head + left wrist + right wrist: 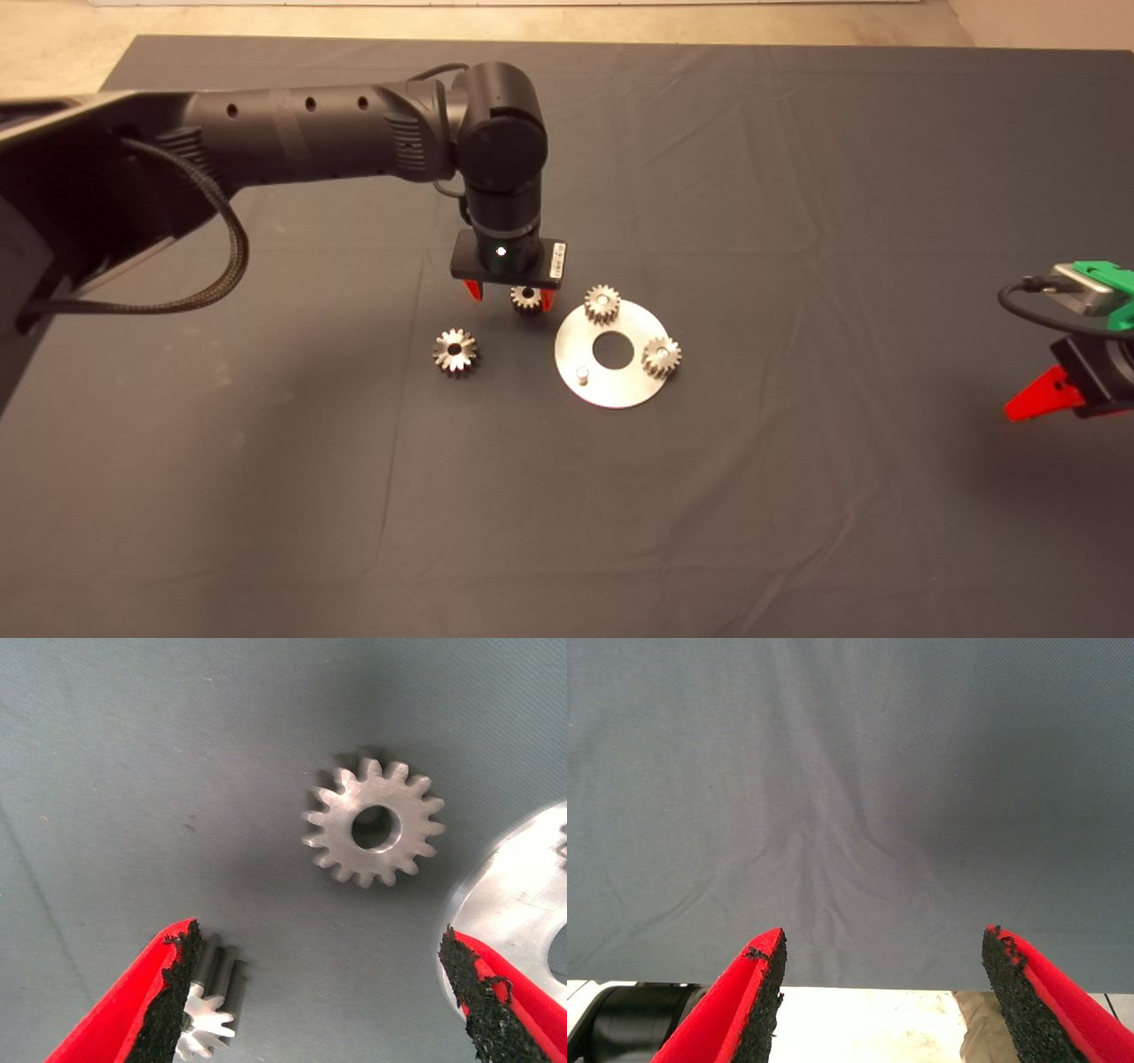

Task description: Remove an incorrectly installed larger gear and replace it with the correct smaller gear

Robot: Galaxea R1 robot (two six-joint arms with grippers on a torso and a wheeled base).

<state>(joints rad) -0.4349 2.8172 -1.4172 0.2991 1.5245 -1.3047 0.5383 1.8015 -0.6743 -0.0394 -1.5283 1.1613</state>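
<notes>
The smaller gear [526,299] lies flat on the mat just left of the round silver plate [611,385]. My left gripper [512,295] hangs right above it, open, one red finger on each side of it. In the left wrist view the smaller gear [374,824] lies beyond the open fingers [168,1001], not touched. The larger gear [455,352], with flared teeth, lies loose on the mat to the left of the plate; the left wrist view shows part of the larger gear [205,1020] behind one finger. My right gripper [1054,390] waits open at the right edge.
The plate carries two small gears [601,304] [661,356], a bare pin [582,374] and a centre hole [613,350]. Its rim [523,895] shows in the left wrist view. The right wrist view shows the mat [850,797], and floor and a black cylindrical object past its edge.
</notes>
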